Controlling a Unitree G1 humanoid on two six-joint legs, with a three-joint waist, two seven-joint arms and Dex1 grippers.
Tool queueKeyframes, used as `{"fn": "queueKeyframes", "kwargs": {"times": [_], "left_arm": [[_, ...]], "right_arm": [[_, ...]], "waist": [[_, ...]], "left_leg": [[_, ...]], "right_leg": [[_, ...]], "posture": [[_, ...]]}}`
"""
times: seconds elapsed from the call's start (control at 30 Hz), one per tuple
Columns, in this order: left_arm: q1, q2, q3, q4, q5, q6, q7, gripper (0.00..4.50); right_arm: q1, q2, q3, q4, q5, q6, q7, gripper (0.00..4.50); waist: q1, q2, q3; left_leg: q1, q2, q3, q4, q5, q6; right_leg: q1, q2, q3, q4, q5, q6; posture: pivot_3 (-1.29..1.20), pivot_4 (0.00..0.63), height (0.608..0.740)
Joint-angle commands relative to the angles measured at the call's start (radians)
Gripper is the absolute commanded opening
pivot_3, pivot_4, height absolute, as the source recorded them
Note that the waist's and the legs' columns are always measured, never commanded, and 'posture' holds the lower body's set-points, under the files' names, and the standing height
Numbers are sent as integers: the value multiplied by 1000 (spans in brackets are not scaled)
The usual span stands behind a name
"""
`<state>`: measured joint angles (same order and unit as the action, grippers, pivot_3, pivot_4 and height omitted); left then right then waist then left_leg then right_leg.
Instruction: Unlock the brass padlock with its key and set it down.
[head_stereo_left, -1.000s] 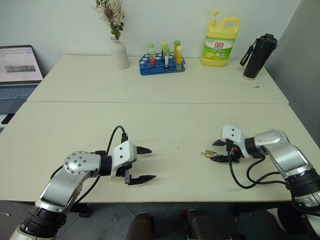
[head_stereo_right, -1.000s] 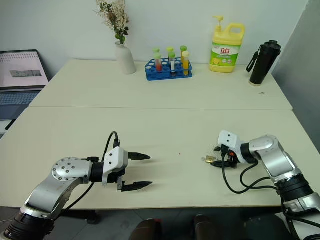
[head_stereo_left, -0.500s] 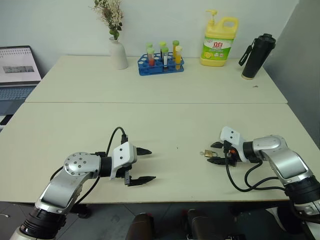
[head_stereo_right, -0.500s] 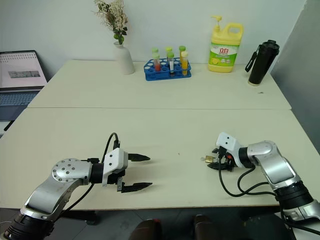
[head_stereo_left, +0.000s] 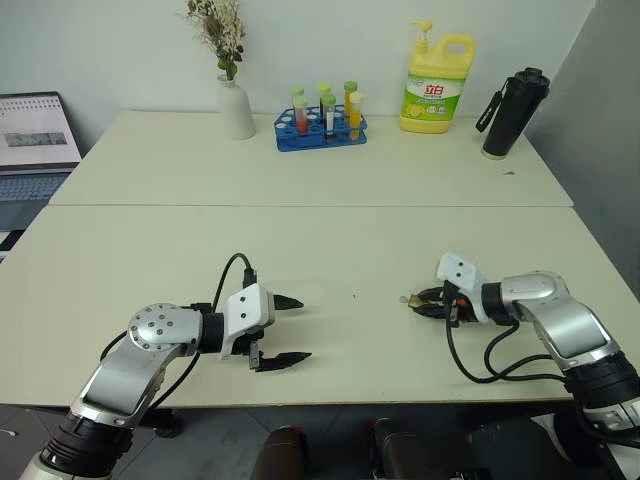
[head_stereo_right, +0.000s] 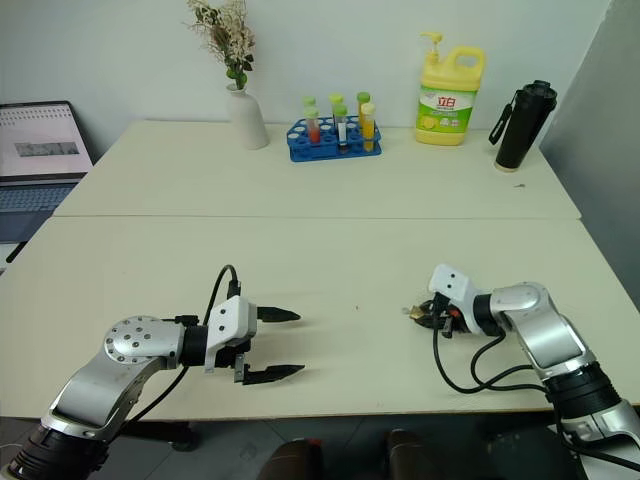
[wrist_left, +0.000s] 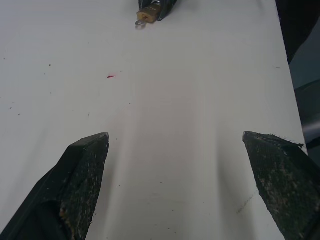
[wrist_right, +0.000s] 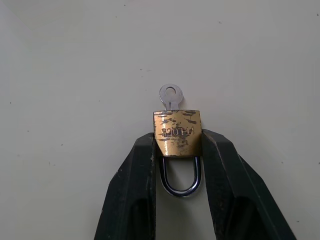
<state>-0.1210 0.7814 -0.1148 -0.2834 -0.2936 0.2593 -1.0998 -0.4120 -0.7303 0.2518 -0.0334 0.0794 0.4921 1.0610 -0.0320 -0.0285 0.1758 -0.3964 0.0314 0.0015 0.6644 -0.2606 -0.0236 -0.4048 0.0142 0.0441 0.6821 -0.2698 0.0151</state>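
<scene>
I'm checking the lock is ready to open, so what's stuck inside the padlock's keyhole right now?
A small silver key sits in the brass padlock; only its round head sticks out, the blade is hidden inside. The right gripper pinches the lock's sides.

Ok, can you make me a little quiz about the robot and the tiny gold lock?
1. True or false: the right gripper has its two black fingers pressed on the sides of the brass padlock.
2. What silvery thing sticks out of the padlock's body, on the end away from the shackle?
3. The left gripper is: A) open with nothing in it, B) shut on the key, C) holding the vase.

Key: 1 true. 2 the key. 3 A.
</scene>
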Motion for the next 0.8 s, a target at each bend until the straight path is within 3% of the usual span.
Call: {"fn": "queueKeyframes", "kwargs": {"times": [0.03,0.23,0.43,0.8], "left_arm": [[-13,-20,25,-18,-25,11,23,4500],[-59,-90,75,34,-67,77,102,4500],[-188,-157,86,94,-116,175,153,4500],[-315,-175,101,71,-257,366,140,4500]], "right_arm": [[18,0,24,-14,-31,-51,-12,900],[28,-15,33,-32,-159,-270,-104,900],[44,-28,-43,-141,-337,-467,-337,900],[15,-39,-48,-137,-644,-836,-673,900]], "waist": [[0,0,0],[-1,0,0],[4,0,0],[2,0,1]], "left_leg": [[0,0,0,0,0,0],[0,0,0,0,0,0],[-2,-1,0,0,0,0],[-3,-2,0,0,0,0]], "right_leg": [[0,0,0,0,0,0],[0,0,0,0,0,0],[-1,0,0,0,0,0],[-2,0,1,0,2,-4]], "posture": [[0,150,740],[0,150,740],[0,150,740],[0,150,740]]}}
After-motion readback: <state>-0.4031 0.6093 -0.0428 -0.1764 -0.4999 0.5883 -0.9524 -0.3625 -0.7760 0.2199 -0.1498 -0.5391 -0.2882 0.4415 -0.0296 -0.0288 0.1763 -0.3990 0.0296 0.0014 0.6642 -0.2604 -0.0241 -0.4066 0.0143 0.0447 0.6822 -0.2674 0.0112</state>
